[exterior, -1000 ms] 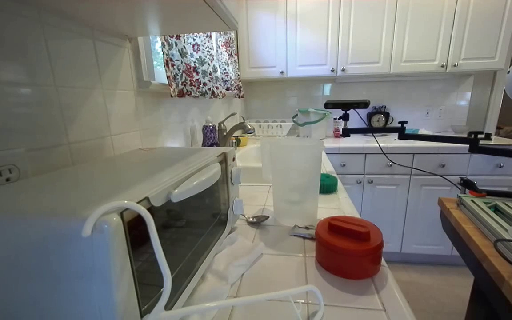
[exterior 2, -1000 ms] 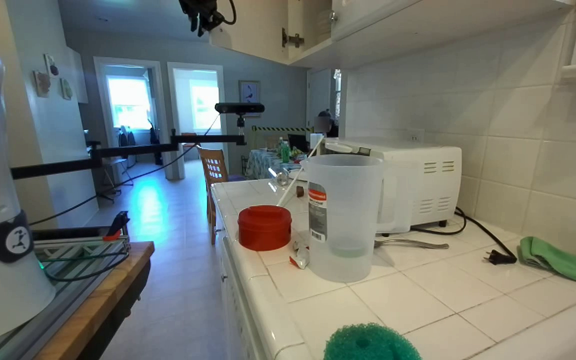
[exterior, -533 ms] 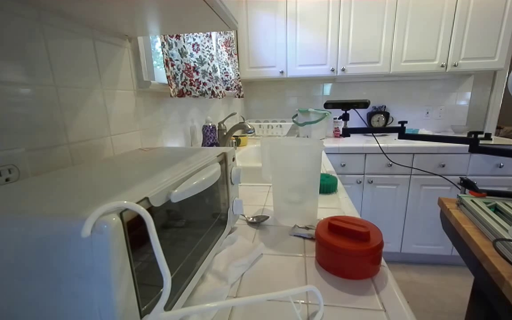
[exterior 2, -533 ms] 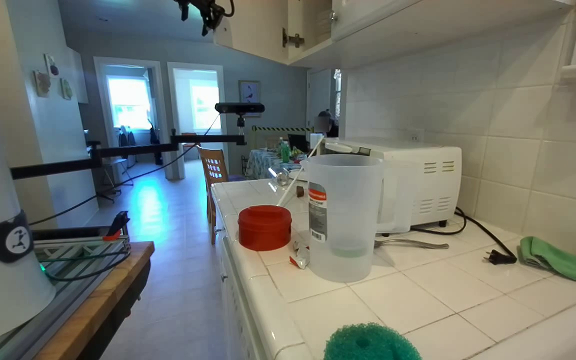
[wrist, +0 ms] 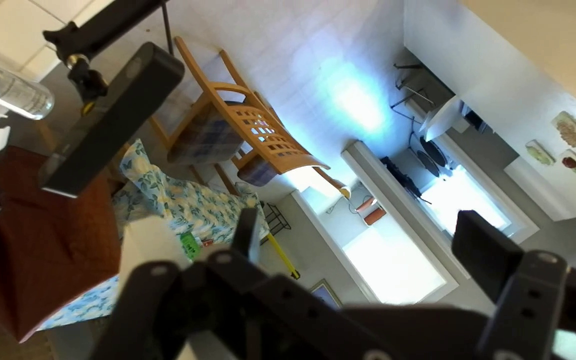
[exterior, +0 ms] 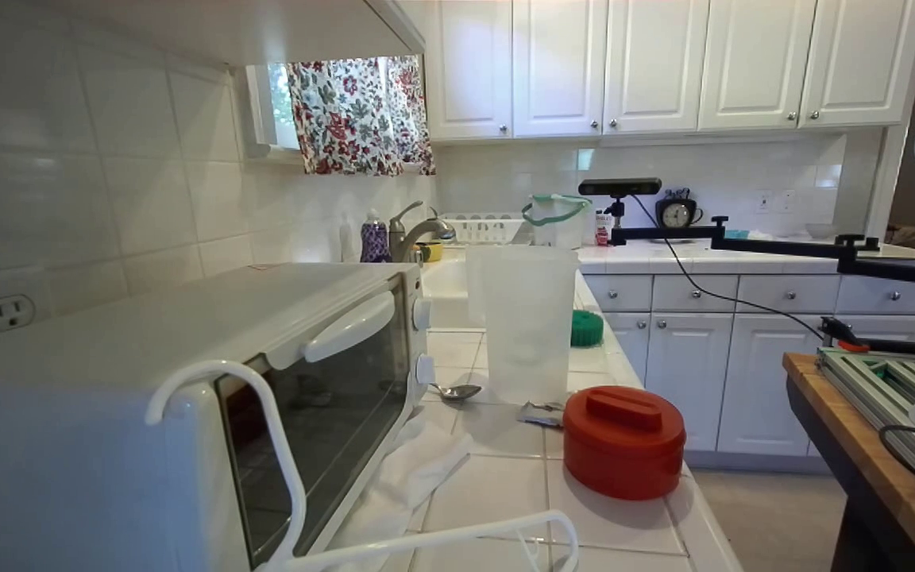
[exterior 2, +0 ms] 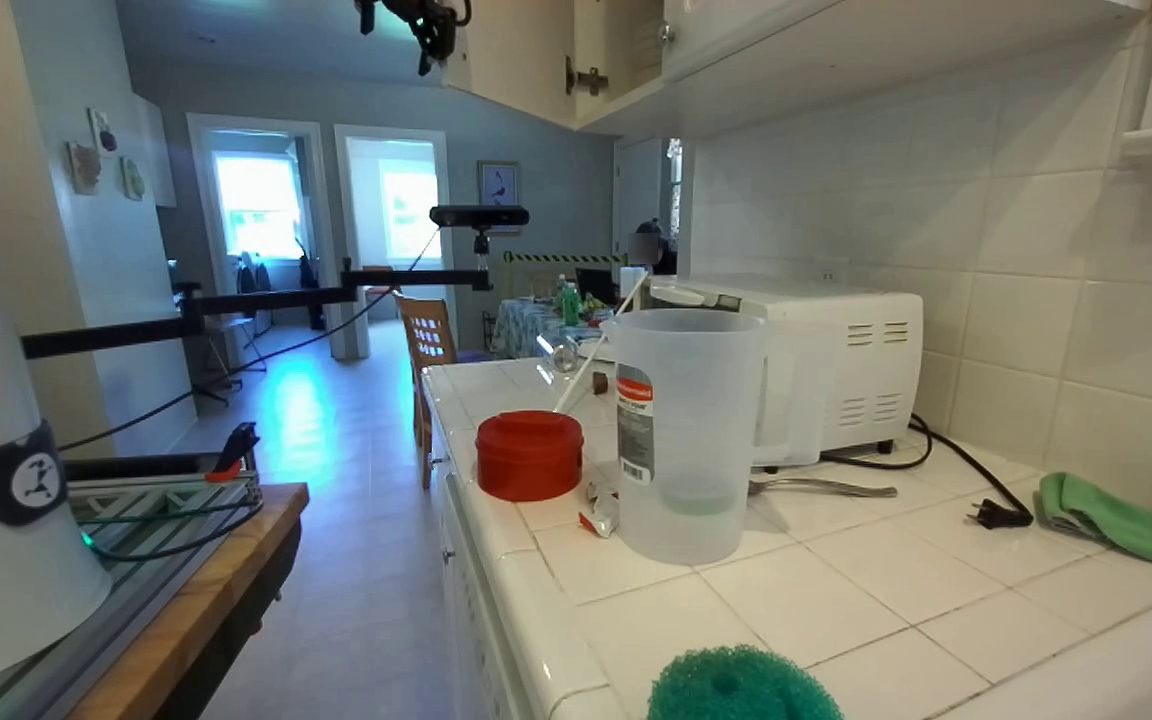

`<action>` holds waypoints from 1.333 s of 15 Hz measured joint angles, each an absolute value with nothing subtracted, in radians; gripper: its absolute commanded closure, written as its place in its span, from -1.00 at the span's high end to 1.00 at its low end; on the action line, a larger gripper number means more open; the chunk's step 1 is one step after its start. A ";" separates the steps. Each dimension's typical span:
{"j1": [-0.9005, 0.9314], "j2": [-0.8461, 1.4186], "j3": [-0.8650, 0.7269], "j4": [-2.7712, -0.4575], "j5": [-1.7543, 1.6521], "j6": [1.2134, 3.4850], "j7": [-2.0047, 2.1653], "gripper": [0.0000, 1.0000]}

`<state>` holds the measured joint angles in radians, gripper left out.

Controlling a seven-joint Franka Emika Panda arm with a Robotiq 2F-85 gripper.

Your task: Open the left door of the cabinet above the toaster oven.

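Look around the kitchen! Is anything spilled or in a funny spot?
A black plug lies loose on the counter near the toaster oven, plugged into nothing. What looks like a crumpled wrapper lies by the red container, like litter. I see no spill.

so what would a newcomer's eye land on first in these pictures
Probably the red lidded tub on the tiled counter, vivid in both exterior views. Next, in an exterior view, the cabinet door standing open up high, the black fingers close to its free edge. In the tilted wrist view, likely the wooden chair slightly left of centre.
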<state>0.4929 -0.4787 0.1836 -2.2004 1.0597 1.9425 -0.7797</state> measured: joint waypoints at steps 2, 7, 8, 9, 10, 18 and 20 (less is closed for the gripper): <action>0.468 -0.479 0.206 -2.200 1.059 1.934 -0.780 1.00; 0.439 -0.478 0.240 -2.197 1.055 1.918 -0.780 1.00; 0.436 -0.476 0.244 -2.194 1.052 1.911 -0.783 1.00; 0.434 -0.473 0.247 -2.190 1.050 1.904 -0.785 1.00; 0.432 -0.472 0.251 -2.187 1.049 1.898 -0.789 1.00; 0.423 -0.475 0.261 -2.187 1.049 1.885 -0.814 1.00; 0.422 -0.475 0.261 -2.187 1.049 1.885 -0.814 1.00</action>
<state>0.4221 -0.4746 0.2607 -2.1872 1.0494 1.8848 -0.8145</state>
